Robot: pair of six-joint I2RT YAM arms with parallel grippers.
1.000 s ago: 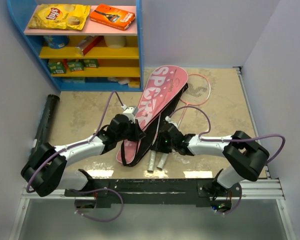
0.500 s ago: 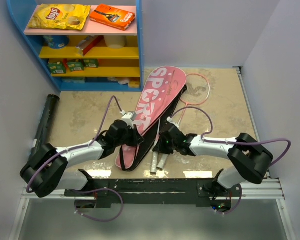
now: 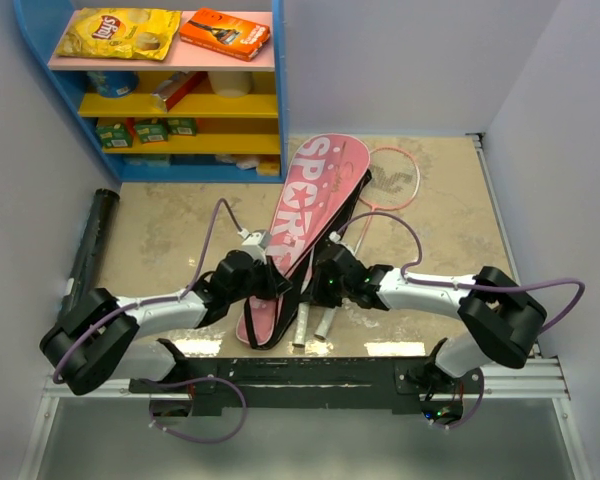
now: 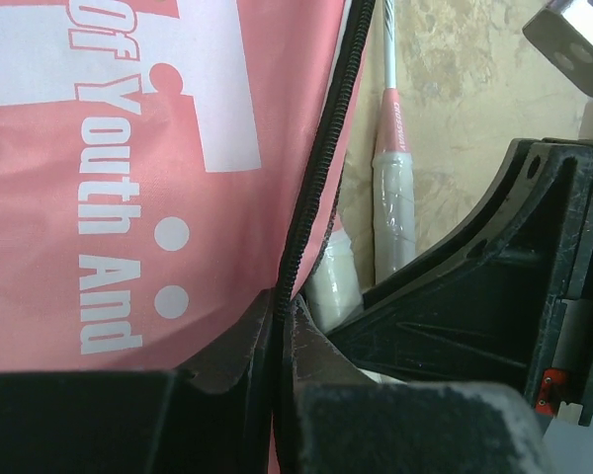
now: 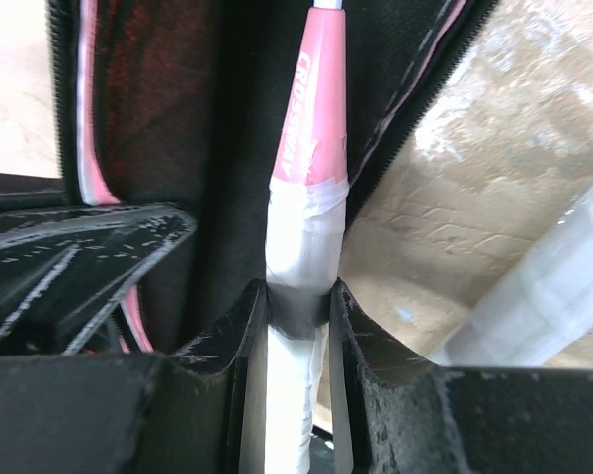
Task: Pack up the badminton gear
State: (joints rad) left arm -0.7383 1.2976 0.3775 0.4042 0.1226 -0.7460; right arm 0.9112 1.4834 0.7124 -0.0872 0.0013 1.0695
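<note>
The pink "SPORT" bag (image 3: 315, 195) lies slanted mid-table, its black zipper edge open along the right side. My left gripper (image 3: 271, 284) is shut on that zipper edge (image 4: 280, 308) near the bag's narrow end. My right gripper (image 3: 323, 290) is shut on a racket's white-taped handle (image 5: 298, 286), whose pink shaft (image 5: 318, 109) runs into the bag's dark opening. A second handle (image 3: 324, 323) lies beside it on the table. A pink racket head (image 3: 392, 180) sticks out to the right of the bag. The long black tube (image 3: 88, 248) lies along the left wall. No shuttlecocks show.
A blue shelf unit (image 3: 278, 90) stands at the back left, holding a yellow chip bag (image 3: 118, 32), an orange box (image 3: 224, 32) and small green packets (image 3: 145, 130). Walls close in left and right. The two grippers sit almost against each other.
My left gripper has drawn the bag's narrow end nearer and a little right. My right gripper has risen slightly with the racket handle. Both stay shut.
</note>
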